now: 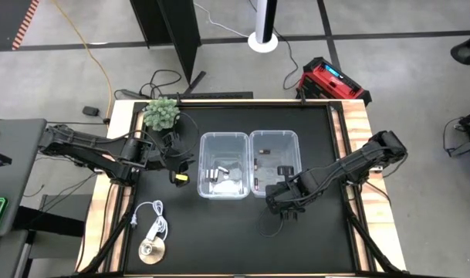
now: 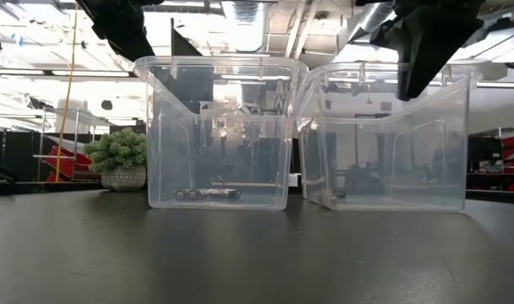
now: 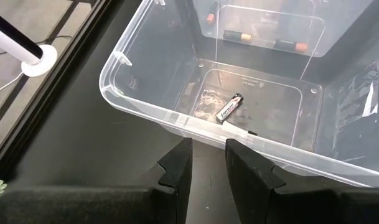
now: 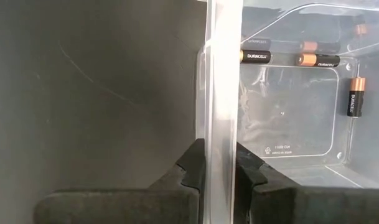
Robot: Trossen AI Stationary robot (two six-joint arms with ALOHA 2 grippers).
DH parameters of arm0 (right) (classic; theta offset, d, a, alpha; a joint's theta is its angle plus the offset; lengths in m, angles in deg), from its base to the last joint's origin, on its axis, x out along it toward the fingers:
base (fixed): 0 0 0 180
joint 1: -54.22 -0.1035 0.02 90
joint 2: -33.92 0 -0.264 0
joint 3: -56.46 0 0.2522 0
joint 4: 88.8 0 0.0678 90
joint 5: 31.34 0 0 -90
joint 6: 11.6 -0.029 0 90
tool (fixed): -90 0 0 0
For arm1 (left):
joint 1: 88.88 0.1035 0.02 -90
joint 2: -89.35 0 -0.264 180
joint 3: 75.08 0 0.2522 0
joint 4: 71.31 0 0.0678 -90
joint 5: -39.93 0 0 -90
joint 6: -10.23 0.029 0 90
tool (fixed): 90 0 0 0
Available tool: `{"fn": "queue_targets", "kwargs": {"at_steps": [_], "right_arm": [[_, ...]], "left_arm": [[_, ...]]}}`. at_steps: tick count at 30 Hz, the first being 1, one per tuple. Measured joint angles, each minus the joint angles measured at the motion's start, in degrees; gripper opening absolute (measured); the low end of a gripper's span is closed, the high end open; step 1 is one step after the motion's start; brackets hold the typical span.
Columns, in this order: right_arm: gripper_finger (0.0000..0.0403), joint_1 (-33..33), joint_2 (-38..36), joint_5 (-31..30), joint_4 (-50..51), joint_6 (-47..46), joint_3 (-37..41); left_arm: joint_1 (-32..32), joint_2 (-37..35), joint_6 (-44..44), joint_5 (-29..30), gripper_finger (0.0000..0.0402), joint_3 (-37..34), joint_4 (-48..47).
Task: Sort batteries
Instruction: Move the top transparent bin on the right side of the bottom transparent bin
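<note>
Two clear bins stand side by side mid-table: the left bin (image 1: 223, 164) and the right bin (image 1: 274, 162). The left bin holds pale and dark batteries (image 2: 208, 193), one black-and-silver (image 3: 229, 107). The right bin holds dark batteries with copper ends (image 4: 255, 56). My left gripper (image 3: 208, 165) is open and empty, just outside the left bin's left wall (image 1: 179, 168). My right gripper (image 4: 219, 171) is open at the right bin's near wall (image 1: 285, 197), one finger on each side of it. My right gripper comes from above, pointing down, with one finger (image 4: 248, 171) inside the right bin and the other outside it. The near wall's rim (image 4: 221, 124) runs between them. I cannot tell whether the fingers touch the wall. The bin stands flat on the table.
A small potted plant (image 1: 161, 113) stands at the far left corner. A white coiled cable with a round disc (image 1: 151, 239) lies near the left front. The wooden table edge (image 1: 358, 123) frames the black mat, with bare mat in front of the bins.
</note>
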Motion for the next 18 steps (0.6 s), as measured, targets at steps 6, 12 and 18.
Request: {"fn": "queue_targets", "kwargs": {"at_steps": [6, 12, 18], "right_arm": [[0.0070, 0.02, 0.00, 0.11, -0.16, -0.02, 0.02], [0.0106, 0.00, 0.00, 0.24, -0.45, -0.46, 0.02], [0.0159, -0.13, 0.00, 0.22, -0.59, -0.52, 0.02]], "left_arm": [[0.00, 0.00, 0.00, 0.00, 0.0091, -0.01, 0.00], [-0.01, 0.00, 0.02, 0.00, 0.0091, -0.01, -0.01], [0.00, 0.00, 0.03, 0.00, 0.0091, -0.01, -0.01]]}}
